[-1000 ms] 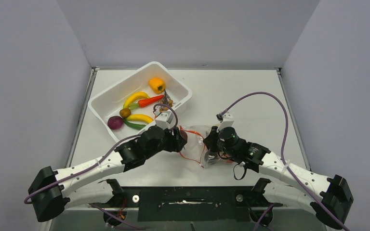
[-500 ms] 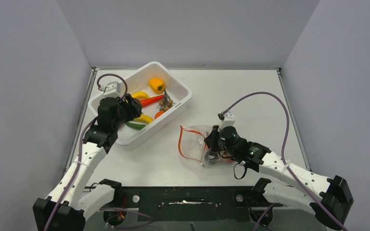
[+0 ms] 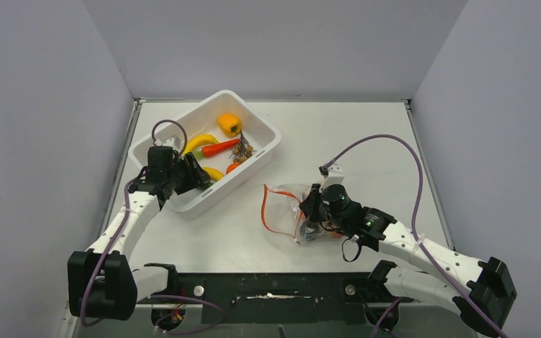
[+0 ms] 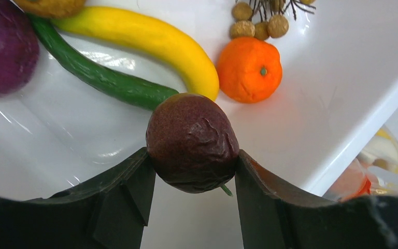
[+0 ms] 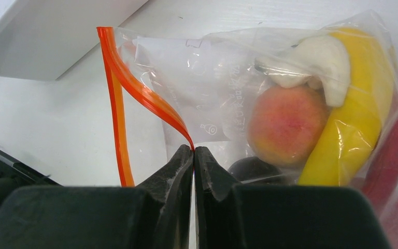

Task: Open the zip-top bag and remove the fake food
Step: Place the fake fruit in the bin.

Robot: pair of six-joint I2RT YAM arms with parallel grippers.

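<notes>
Inside the white tub (image 3: 251, 165): yellow pepper (image 3: 229, 124), red chili (image 3: 220, 148), banana (image 4: 155, 39), green cucumber (image 4: 103, 78), orange (image 4: 249, 67). Above it, the left gripper (image 4: 192, 155) clamps a dark purple plum (image 4: 192, 140). On the table (image 3: 366, 141), right of the tub: zip-top bag (image 5: 212, 78), mouth open, holding a peach (image 5: 287, 124) and second banana (image 5: 363, 114). The right gripper (image 5: 193, 150) is pinched tight on the bag's edge at the orange zip strip (image 5: 134, 88).

There's the left arm (image 3: 128, 220) reaching forward, wrist angled inward, and the left claw (image 4: 193, 158) clamps a dark plum (image 4: 192, 140) between half-spread fingers. Over on the right arm (image 3: 412, 245), lying low, the right claw (image 5: 193, 151) is pinched tight, tips meeting on the zip-top bag (image 5: 212, 88) edge.
</notes>
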